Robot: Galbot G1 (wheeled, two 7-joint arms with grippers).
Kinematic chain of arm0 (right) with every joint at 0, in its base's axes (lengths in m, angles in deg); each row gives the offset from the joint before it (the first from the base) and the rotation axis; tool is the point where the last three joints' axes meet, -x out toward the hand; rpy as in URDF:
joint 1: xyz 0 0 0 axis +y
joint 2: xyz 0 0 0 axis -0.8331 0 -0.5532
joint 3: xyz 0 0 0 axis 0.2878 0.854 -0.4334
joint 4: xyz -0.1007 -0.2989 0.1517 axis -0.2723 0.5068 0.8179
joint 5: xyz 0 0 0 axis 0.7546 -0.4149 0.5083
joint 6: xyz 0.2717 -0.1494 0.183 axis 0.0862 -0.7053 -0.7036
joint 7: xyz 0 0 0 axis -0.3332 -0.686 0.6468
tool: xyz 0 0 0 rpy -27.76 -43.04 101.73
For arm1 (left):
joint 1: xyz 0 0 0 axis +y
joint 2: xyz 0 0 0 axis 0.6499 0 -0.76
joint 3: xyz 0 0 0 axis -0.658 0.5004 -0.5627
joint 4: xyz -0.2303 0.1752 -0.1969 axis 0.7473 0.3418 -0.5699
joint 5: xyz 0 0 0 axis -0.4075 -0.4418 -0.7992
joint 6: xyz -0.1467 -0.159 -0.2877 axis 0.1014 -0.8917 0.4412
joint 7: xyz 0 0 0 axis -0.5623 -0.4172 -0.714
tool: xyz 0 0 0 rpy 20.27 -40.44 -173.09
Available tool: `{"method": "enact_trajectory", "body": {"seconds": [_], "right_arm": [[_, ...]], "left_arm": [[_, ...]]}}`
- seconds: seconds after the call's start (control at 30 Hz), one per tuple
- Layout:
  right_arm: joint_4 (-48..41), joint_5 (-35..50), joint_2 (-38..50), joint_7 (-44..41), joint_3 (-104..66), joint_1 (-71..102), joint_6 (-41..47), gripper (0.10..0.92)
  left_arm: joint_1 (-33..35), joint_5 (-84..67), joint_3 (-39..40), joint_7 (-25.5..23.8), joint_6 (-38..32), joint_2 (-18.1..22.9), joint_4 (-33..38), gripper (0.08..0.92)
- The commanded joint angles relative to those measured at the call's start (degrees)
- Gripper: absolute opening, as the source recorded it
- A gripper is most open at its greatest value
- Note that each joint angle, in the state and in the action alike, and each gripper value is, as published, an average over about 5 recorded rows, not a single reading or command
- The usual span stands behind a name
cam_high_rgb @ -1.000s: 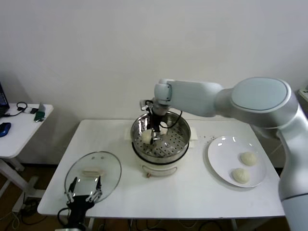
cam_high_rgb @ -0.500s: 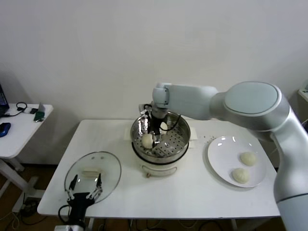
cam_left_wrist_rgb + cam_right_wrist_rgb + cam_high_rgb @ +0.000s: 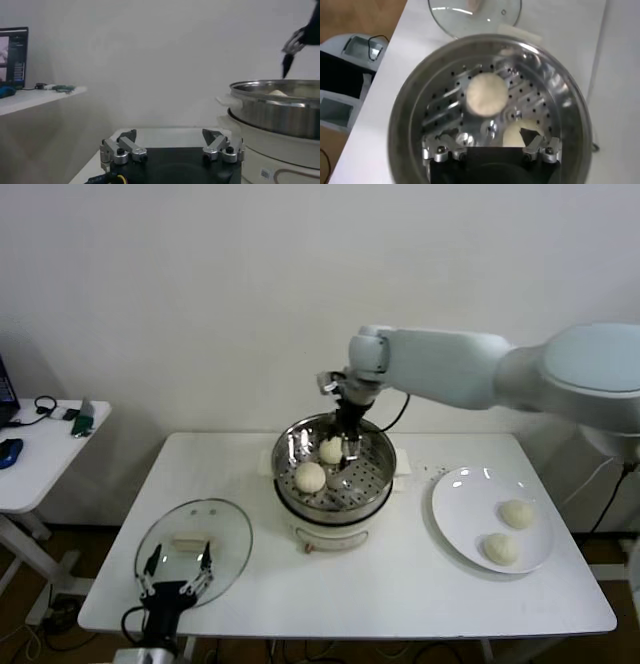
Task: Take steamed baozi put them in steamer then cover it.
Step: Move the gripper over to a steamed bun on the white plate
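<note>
The steel steamer stands mid-table on its white pot base. Two baozi lie inside it, one at the front left and one farther back. My right gripper hangs open just above the basket, beside the rear baozi and holding nothing. Its wrist view looks down on one baozi on the perforated floor, and another baozi lies partly under the open right gripper. Two more baozi rest on the white plate. The glass cover lies flat at the table's front left. My left gripper waits open over the cover's near edge.
The left gripper looks sideways at the steamer with the right arm's fingers above its rim. A side table with small items stands at the far left. The cover's cream handle lies close ahead of the left gripper.
The right gripper has opened and let go of a baozi, which now lies in the steamer. It has lifted and shifted towards the basket's back right. The left arm stayed put.
</note>
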Motion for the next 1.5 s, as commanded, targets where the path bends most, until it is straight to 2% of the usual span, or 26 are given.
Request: {"method": "enact_trajectory", "body": {"seconds": [0.03,0.3,0.53,0.7,0.87,1.1,1.5], "right_arm": [[11.5,-8.4,18.0,-0.7,-1.3,-4.5,-0.6,0.823],[16.0,-20.2,34.1,-1.3,-0.8,-0.8,-1.7,0.823],[17.1,-29.1,43.3,-2.0,-0.1,4.5,-4.1,0.823],[16.8,-34.2,46.9,-1.6,-6.7,13.8,-5.0,0.823],[14.6,-37.2,47.6,-1.0,-14.7,22.9,-5.9,0.823],[9.3,-39.1,43.9,-0.2,-24.3,32.8,-7.1,0.823],[3.8,-39.3,36.3,0.0,-28.0,36.4,-7.6,0.823]], "left_arm": [[0.1,1.0,0.0,0.8,-0.5,0.1,0.6,0.823],[0.3,2.5,-0.1,0.8,-0.2,0.6,1.1,0.823],[2.2,2.8,-0.4,0.7,0.6,1.2,1.2,0.823],[2.4,4.4,-0.1,0.6,0.9,1.9,1.6,0.823],[2.8,5.8,0.0,0.6,1.0,3.0,2.2,0.823],[4.1,6.8,-0.4,0.7,0.6,3.9,2.3,0.823],[4.0,8.0,-0.7,1.2,1.1,4.8,2.1,0.823]]}}
